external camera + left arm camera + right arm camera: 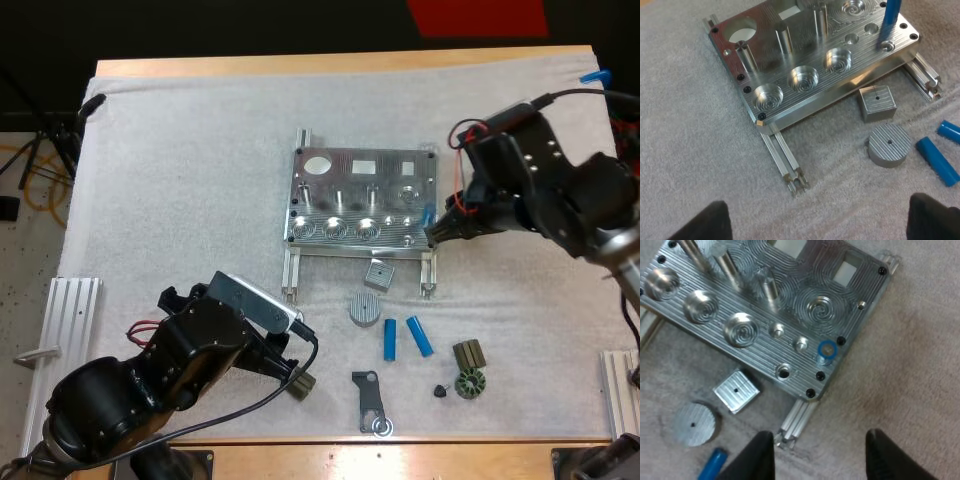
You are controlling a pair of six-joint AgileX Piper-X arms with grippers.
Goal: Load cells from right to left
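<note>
1. Mat (180, 180): white, and everything you're working with sits on it.
2. Fixture (362, 200): metal plate on rails, mid-mat. It has three big round pockets along the near edge, small holes to their right and upright pins behind.
3. Your left gripper (303, 355): high over bare mat, near side of the fixture's left rail. Fingers are wide apart with nothing between them.
4. Your right gripper (820, 457): high above the fixture's near right corner. Fingers are spread and hold nothing.
5. Bracket (370, 400): dark and flat, at the mat's near edge.
6. Disc (366, 309): grey and ribbed, on the mat just off the fixture's near edge.
7. Block (379, 273): small metal cube, between the disc and the fixture.
8. Standing cell (888, 22): blue, upright in a small hole by the fixture's near right corner. Your right wrist view sees it end-on as a blue ring. The right gripper is well above it, not touching.
9. Left loose cell (390, 339) and right loose cell (420, 336): blue, lying on the mat right of the disc, close together but apart.
10. Dark parts (469, 368): right of the loose cells, one ribbed piece and one ring, with a tiny black bit beside them.
</note>
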